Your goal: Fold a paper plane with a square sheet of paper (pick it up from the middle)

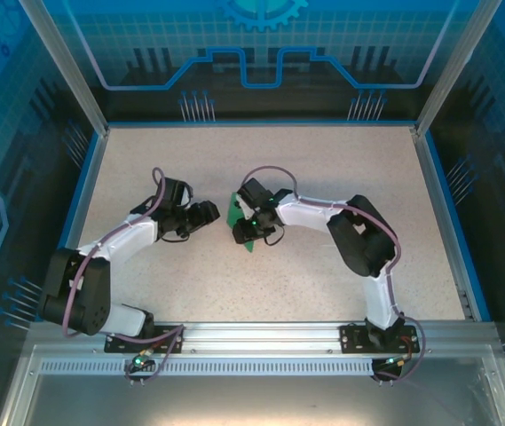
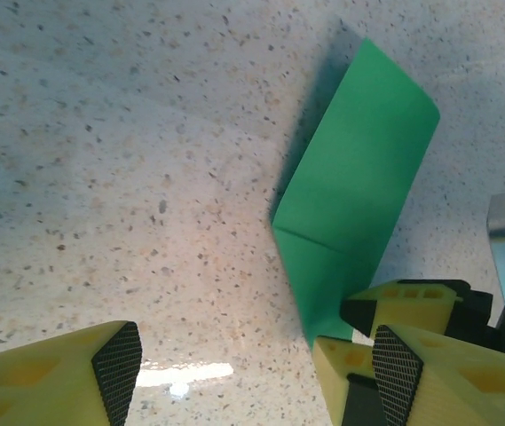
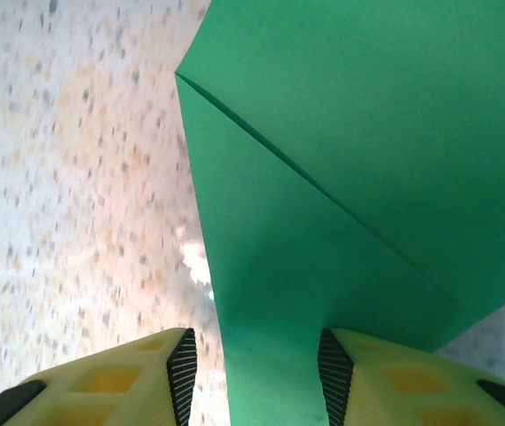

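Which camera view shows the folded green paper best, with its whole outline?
The left wrist view: the green paper appears almost whole there, with its crease and edges clear. The right wrist view shows the paper close but cropped. In the top external view the right tool covers most of the paper.

Paper (image 2: 359,195): plain bright green, unmarked, darker shade along crease. Desk (image 1: 323,177): pale beige, fine dark speckles. Fingers (image 3: 119,382): yellow, black cross-hatched pads (image 3: 184,373). Arms (image 1: 310,211): white shells, black joints. Back wall (image 1: 367,35): blue, lighter-blue line-and-grid pattern.
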{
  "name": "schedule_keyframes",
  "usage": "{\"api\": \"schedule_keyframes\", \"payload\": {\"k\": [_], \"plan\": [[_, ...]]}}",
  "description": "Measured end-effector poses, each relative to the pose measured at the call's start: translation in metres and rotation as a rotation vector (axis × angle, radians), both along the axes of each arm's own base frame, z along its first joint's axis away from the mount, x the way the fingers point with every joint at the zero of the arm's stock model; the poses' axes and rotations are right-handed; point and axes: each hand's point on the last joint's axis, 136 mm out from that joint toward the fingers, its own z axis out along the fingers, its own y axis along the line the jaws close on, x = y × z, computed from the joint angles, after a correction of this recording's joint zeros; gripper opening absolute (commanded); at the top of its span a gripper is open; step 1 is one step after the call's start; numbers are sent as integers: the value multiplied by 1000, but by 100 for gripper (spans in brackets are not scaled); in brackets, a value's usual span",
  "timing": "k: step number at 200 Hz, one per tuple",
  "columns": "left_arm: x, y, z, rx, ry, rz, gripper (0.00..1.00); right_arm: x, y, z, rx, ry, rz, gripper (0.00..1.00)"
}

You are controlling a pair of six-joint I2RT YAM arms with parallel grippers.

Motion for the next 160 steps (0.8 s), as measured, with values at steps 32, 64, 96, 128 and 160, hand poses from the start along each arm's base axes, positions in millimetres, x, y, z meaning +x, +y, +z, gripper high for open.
{"api": "schedule_keyframes", "payload": {"k": [32,64,96,128,160], "plan": [[1,-11,0,-56,-4,-39,74,-20,-18,2,61,45,110,45],[-1,-27,-6,-144,9,-90,62,-35,-28,2,113,68,215,44],[1,-48,-10,-240,10,-153,44,-45,-28,5,166,64,315,42],[1,-68,-19,-290,28,-206,32,-52,-27,18,222,33,396,42],[13,-84,-26,-310,40,-224,25,-50,-28,25,248,6,421,41]]}}
